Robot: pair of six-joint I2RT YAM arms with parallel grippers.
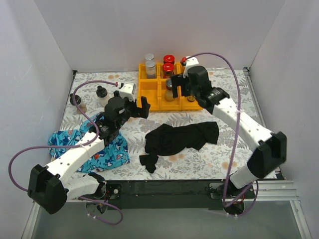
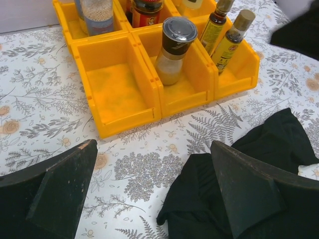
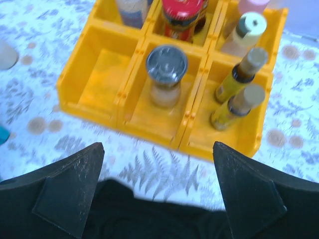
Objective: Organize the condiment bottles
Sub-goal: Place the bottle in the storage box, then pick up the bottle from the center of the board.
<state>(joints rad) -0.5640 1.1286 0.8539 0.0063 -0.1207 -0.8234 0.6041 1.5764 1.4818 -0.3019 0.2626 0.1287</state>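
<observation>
The orange tray (image 1: 149, 92) holds most of the condiment bottles. Silver-lidded clear jars (image 1: 150, 64) stand at the back left and red-lidded dark jars (image 1: 168, 63) at the back middle. A grey-lidded jar (image 3: 166, 72) stands in the front middle compartment, and two slim amber bottles (image 3: 238, 79) in the front right. A pink-lidded jar (image 3: 249, 5) and a cream-capped bottle (image 3: 244, 32) are at the back right. Two black-capped bottles (image 1: 101, 93) stand loose on the table at the left. My left gripper (image 2: 153, 149) is open and empty before the tray. My right gripper (image 3: 158, 149) is open and empty above the tray's front edge.
The tray's front left compartment (image 2: 117, 87) is empty. A black cloth (image 1: 179, 137) lies in front of the tray in the middle of the table. A blue patterned cloth (image 1: 99, 149) lies at the left under my left arm. White walls enclose the table.
</observation>
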